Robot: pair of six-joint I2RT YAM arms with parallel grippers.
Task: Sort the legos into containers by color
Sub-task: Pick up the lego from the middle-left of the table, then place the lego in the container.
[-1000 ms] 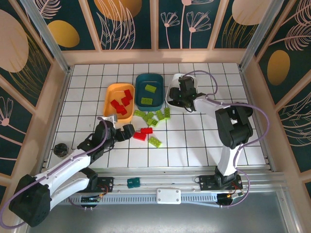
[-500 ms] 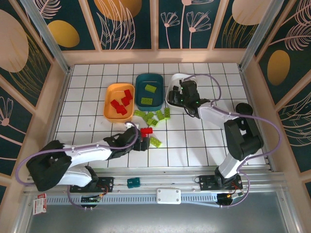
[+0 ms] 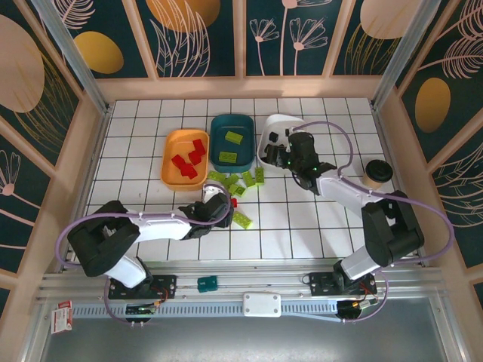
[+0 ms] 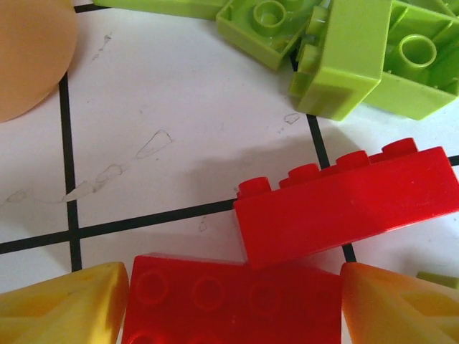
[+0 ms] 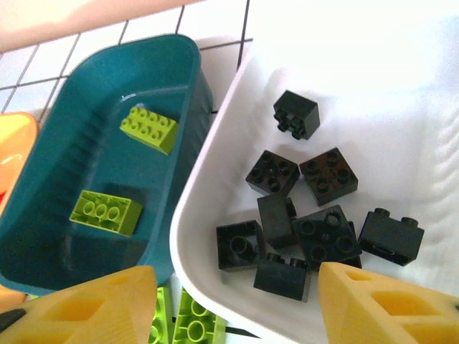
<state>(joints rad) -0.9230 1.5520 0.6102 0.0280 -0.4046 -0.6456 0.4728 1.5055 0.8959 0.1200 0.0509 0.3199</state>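
My left gripper (image 3: 223, 205) is low over the loose pile, its yellow fingers (image 4: 64, 309) pressed on both sides of a flat red lego (image 4: 229, 301). A second red lego (image 4: 344, 201) leans on that one. Lime green legos (image 3: 238, 183) lie scattered just beyond. The orange-yellow tray (image 3: 172, 147) holds red legos (image 3: 189, 160), and the dark teal tray (image 3: 243, 128) holds two green ones (image 5: 147, 129). My right gripper (image 3: 290, 156) hangs open and empty over the near rim of the white tray (image 5: 208, 186), which holds several black legos (image 5: 308, 215).
A brown paper cup with a black lid (image 3: 376, 172) stands right of the right arm. A lone green lego (image 3: 241, 219) lies near the left gripper. A small teal block (image 3: 207, 283) sits on the front rail. Wooden walls enclose the tiled table.
The left arm reached right to the red legos and its jaws narrowed onto one. The right arm rose a little above the white tray, uncovering the cup.
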